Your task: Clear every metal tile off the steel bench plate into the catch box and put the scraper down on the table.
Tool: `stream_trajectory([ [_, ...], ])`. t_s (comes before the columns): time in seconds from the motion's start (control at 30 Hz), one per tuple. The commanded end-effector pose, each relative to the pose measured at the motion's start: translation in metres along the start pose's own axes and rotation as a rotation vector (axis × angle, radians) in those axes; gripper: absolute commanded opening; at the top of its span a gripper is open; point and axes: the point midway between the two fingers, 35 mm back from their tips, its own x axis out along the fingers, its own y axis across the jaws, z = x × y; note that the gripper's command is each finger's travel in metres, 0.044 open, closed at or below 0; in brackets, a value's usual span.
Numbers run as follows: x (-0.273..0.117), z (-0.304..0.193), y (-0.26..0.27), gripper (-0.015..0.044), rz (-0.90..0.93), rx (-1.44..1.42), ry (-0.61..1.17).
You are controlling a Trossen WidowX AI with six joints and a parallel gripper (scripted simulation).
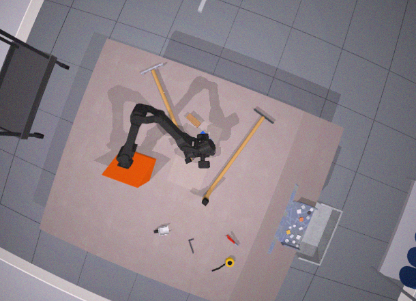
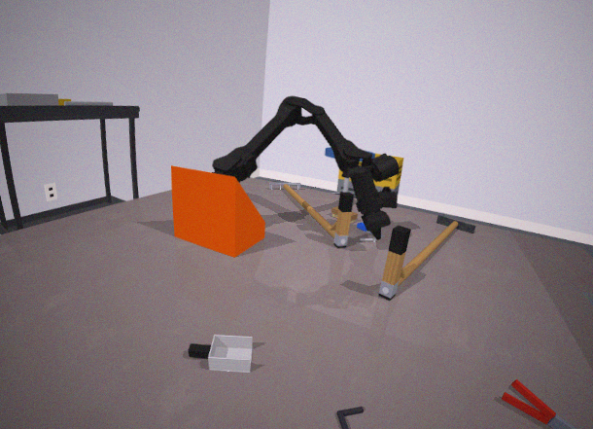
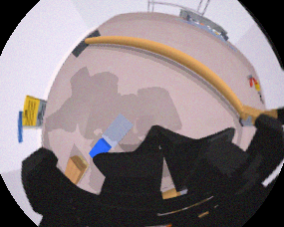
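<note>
Pinkish-brown tabletop spread beneath the black robot gripper (image 1: 203, 151) (image 2: 378, 232) (image 3: 160, 143), its fingers open around nothing, between two long wooden-handled tools. Small mixed-colour tiles (image 1: 301, 219) lay on the blue-grey steel plate (image 1: 284, 224), beside the clear-walled catch box (image 1: 331, 235).

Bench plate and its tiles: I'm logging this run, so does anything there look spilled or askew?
Nothing stands out: the loose tiles lie scattered on the bench plate, as expected before clearing, and none visibly lies on the table.
</note>
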Motion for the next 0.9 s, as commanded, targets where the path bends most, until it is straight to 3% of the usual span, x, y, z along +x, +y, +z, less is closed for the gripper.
stream_trajectory([
  [0.0,-0.003,-0.004,0.003,0.0000,0.000,0.002,-0.004],
  [0.87,-0.017,-0.042,0.011,0.0000,0.000,0.004,-0.003],
])
